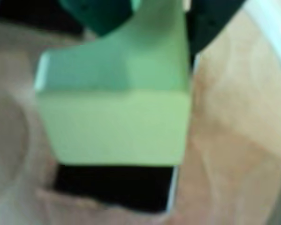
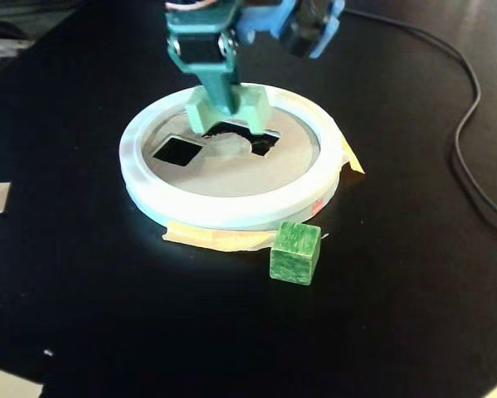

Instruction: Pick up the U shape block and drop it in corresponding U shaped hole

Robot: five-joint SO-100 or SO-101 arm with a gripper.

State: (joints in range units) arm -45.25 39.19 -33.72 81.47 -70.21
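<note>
In the fixed view my gripper is shut on the pale mint U shape block and holds it just above the tan disc, over the U shaped hole, which it partly hides. The wrist view is blurred. There the U shape block fills the centre, with my gripper at the top edge, one finger in the notch and the other on the outer side. The dark U shaped hole opens right below the block.
A white ring rims the disc, which also has a smaller square cutout at left. A dark streaky green cube stands on the black table in front of the ring. A cable runs along the right.
</note>
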